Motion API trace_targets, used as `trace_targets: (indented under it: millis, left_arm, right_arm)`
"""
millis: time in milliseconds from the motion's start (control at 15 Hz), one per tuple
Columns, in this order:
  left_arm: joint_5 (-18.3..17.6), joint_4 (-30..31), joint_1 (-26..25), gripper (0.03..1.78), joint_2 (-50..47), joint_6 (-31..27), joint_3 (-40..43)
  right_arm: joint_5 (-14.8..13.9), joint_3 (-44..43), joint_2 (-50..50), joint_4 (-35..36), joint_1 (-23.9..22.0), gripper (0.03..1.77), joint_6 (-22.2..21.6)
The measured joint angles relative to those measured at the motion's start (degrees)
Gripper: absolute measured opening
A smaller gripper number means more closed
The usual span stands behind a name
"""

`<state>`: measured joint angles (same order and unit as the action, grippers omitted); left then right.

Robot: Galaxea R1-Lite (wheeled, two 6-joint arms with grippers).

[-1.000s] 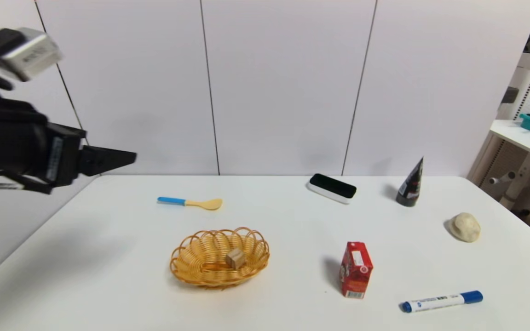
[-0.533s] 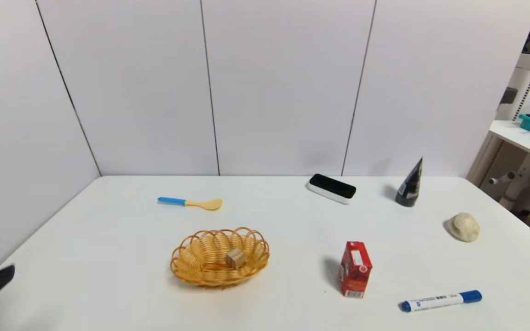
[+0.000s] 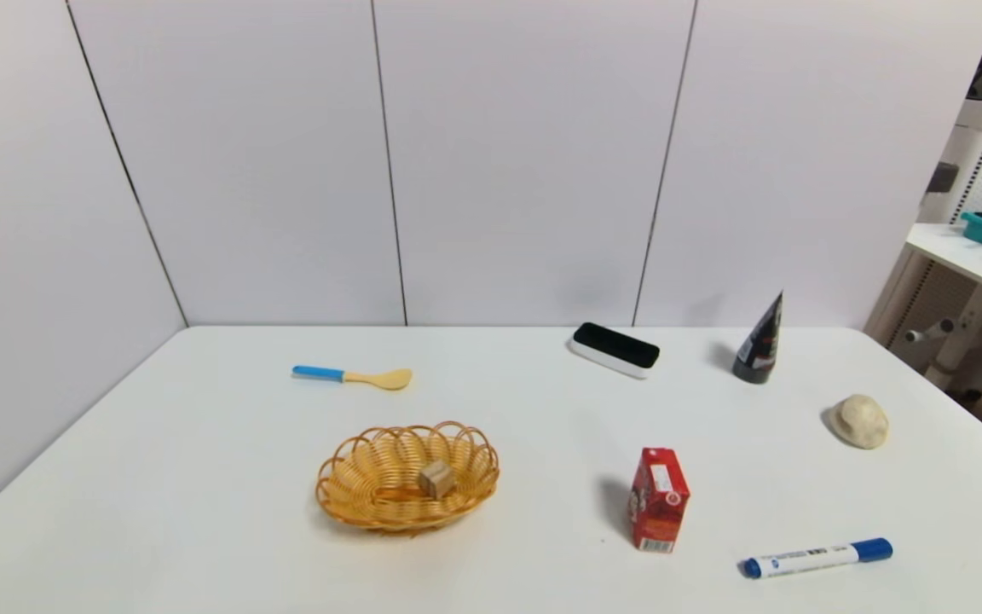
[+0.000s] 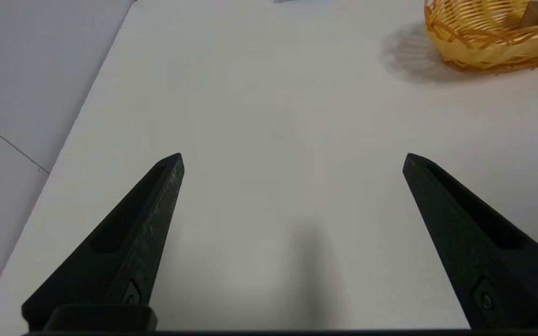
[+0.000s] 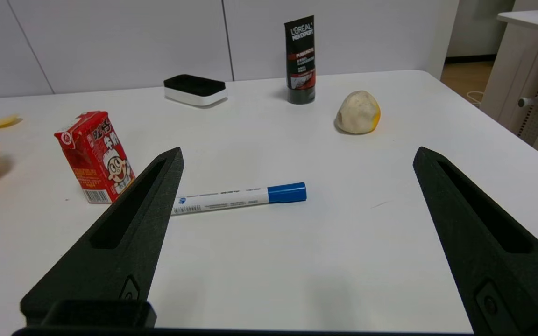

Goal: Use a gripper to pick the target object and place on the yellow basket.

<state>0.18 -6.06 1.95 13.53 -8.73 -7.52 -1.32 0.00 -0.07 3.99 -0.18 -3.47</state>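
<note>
The small tan wooden cube (image 3: 436, 478) lies inside the yellow wicker basket (image 3: 346, 490) on the white table, toward the basket's right side. The left wrist view shows the basket (image 4: 479, 46) far off with the cube (image 4: 537, 13) in it. My left gripper (image 4: 293, 158) stands open over bare table near the table's left edge, holding nothing. My right gripper (image 5: 297, 156) is open too, well above the table near the blue marker (image 5: 238, 196), empty. Neither gripper shows in the head view.
A red drink carton (image 3: 658, 500), the blue marker (image 3: 817, 558), a beige stone-like lump (image 3: 860, 420), a black tube (image 3: 759, 341), a black-and-white eraser (image 3: 615, 349) and a blue-handled spoon (image 3: 353, 375) lie on the table. A side table (image 3: 973, 256) stands at the right.
My left arm dropped from high at the left to the lower left corner, then left the head view. The cube and basket have not moved.
</note>
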Motion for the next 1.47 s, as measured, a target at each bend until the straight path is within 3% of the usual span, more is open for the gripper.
trace_targets:
  millis: [133,600,1467]
  left_arm:
    - [-0.4,4.69,-0.55,1.69,-3.97,0.77,4.88]
    - [-0.16,7.63,-1.05,1.69,-13.04,10.13,7.5]
    - [1.46,7.7,-1.07,1.69,-13.63,11.51,7.52]
  right_arm:
    - [0.0,0.0,0.0,0.02,0.0,1.7,0.0]
    - [-0.05,0.0,0.0,0.02,0.0,1.7,0.0]
    - [-0.06,0.0,0.0,0.06,0.0,1.7,0.0]
